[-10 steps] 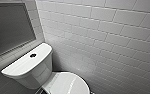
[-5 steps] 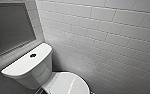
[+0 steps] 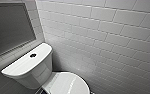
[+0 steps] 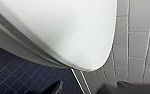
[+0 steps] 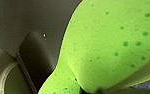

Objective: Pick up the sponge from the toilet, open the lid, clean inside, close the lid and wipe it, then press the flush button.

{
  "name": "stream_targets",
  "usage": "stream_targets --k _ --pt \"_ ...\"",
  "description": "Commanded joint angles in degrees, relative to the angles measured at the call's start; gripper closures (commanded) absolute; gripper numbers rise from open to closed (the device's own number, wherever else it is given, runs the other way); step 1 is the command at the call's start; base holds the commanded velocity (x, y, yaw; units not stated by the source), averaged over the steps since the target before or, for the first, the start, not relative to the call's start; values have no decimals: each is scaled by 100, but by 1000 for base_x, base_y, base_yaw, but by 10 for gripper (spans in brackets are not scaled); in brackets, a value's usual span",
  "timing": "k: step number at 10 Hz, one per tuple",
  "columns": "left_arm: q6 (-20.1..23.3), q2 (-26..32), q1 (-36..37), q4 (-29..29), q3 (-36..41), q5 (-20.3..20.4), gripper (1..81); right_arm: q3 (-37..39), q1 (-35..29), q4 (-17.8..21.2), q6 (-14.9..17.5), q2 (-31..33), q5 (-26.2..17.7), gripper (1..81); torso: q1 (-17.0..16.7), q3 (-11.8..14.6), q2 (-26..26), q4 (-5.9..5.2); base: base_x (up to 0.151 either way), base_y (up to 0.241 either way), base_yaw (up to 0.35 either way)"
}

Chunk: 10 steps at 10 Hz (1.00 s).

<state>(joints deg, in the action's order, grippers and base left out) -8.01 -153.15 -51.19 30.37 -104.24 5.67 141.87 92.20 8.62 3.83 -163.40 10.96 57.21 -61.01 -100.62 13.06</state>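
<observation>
Nothing is seen to have shifted over the last second: the head view is framed just as it was before, so the base and torso are judged to be at rest before the toilet (image 3: 28, 72). Left of the tank, a dark framed panel (image 3: 12, 27) is set in the wall. In the middle of the tank top the flush button (image 3: 33, 55) is found. Below and to the right of the tank, the lid (image 3: 68, 85) is seen lowered over the bowl, and further right the tiled wall (image 3: 103, 37) is spread. In the left wrist view the left gripper (image 4: 88, 88) is held close over a rounded white edge, taken for the lid, with blue-tiled floor (image 4: 13, 77) beneath. Whether it is spread or pressed together cannot be told. In the right wrist view the sponge (image 5: 111, 47) is shown very near, off the tank, and the right gripper (image 5: 91, 75) is judged to be pinched on it. The pick-up is therefore taken as done, while the lid has not yet been opened.
</observation>
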Motion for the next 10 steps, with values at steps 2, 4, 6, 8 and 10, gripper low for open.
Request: stream_targets --k 2,4,6,8,10 --pt "-324 -102 517 48 141 -14 10 6 -30 -1 -5 24 -411 811 0 0 0 0 0 0 0" --pt "-394 -163 517 75 -35 22 10 6 -30 -1 -5 24 -419 811 0 0 0 0 0 0 0" --pt "-482 -243 517 83 -281 22 10 15 -21 -1 -5 7 -419 811 0 0 0 0 0 0 0" --pt "-561 -296 552 83 -369 22 10 15 -21 -1 -5 7 -411 811 0 0 0 0 0 0 0" --pt "-597 -304 658 83 -351 127 10 15 -21 -1 -5 7 -419 811 0 0 0 0 0 0 0"
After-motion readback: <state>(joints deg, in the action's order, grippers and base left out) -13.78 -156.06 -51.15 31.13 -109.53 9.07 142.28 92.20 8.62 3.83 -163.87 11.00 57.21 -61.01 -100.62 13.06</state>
